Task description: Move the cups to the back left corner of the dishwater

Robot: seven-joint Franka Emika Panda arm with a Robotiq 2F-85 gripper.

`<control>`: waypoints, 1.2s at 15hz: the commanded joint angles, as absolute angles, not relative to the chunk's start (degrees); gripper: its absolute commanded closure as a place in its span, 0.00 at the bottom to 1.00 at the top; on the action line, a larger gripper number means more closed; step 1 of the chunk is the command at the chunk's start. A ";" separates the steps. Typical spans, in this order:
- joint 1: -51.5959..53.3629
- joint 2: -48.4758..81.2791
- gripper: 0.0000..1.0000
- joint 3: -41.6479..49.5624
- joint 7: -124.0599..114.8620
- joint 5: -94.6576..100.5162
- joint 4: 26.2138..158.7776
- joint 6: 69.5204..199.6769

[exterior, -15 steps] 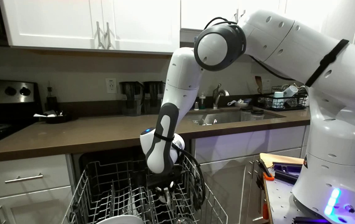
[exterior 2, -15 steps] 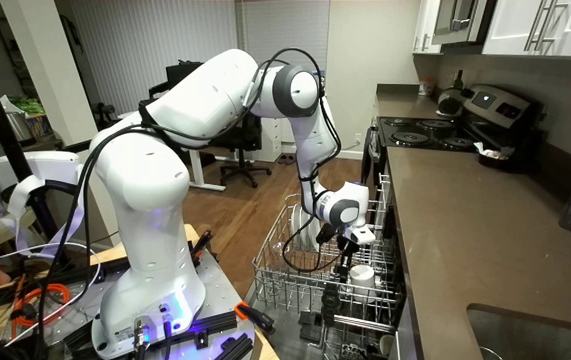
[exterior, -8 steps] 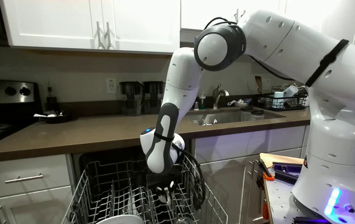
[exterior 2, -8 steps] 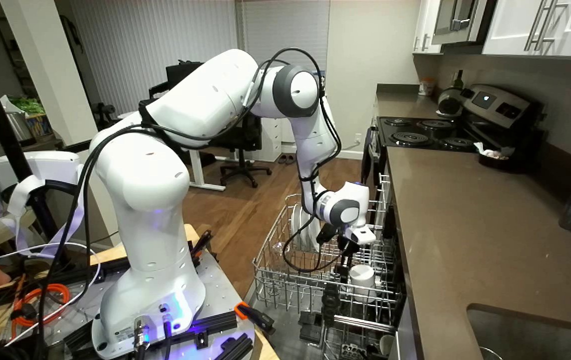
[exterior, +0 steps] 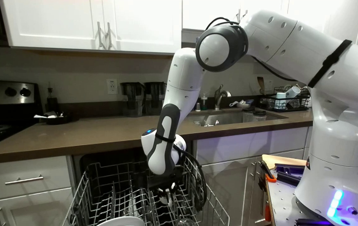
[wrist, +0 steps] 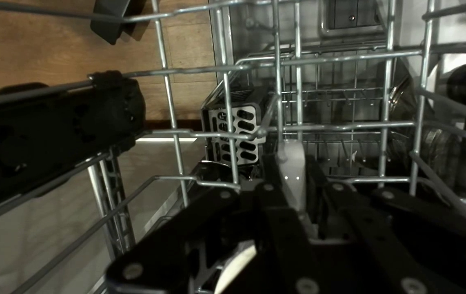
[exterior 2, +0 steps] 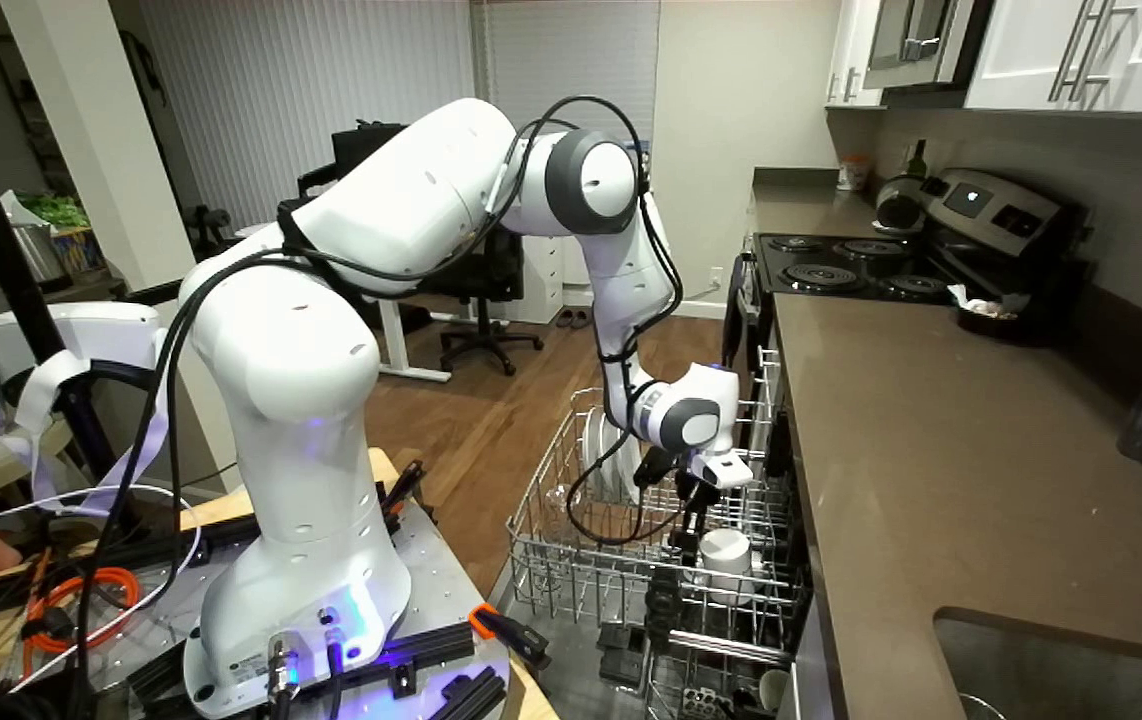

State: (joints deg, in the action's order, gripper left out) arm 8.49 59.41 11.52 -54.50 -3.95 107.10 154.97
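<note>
In an exterior view a white cup [exterior 2: 726, 555] stands upright in the wire rack of the dishwater [exterior 2: 591, 557], pulled out beside the counter. My gripper [wrist: 293, 169] points down into that rack and is shut on the cup's pale handle [wrist: 294, 163], seen edge-on in the wrist view with a black finger [wrist: 273, 168] on either side. From an exterior view the gripper [exterior: 167, 195] hides most of the cup [exterior: 164, 200]; only a pale patch shows. In the wrist view the cup's body cannot be made out for certain.
White plates [exterior 2: 613, 455] stand in the rack's outer part. A pale dish [exterior: 122, 221] and a glass [exterior: 185, 222] sit at its near side. Wire tines [wrist: 339, 127] surround my fingers. The brown counter [exterior 2: 931, 430] borders the rack, and a cutlery basket [wrist: 239, 134] lies below.
</note>
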 commanded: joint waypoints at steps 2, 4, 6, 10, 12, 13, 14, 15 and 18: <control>10.56 57.30 0.90 13.49 -54.78 -4.53 108.39 153.85; 11.40 56.79 0.90 14.09 -55.19 -4.37 108.94 153.66; 11.96 56.39 0.90 14.64 -55.33 -4.22 109.35 153.53; 12.50 56.06 0.90 15.06 -55.30 -4.12 109.61 153.31; 12.93 55.64 0.90 15.43 -55.48 -4.02 109.94 153.22; 13.14 55.27 0.90 15.59 -55.57 -3.97 110.27 153.18; 13.31 54.95 0.90 15.70 -55.61 -3.91 110.58 153.24; 13.64 54.50 0.90 15.92 -55.83 -3.86 111.03 153.31; 14.96 52.94 0.90 16.84 -56.34 -3.52 112.52 153.37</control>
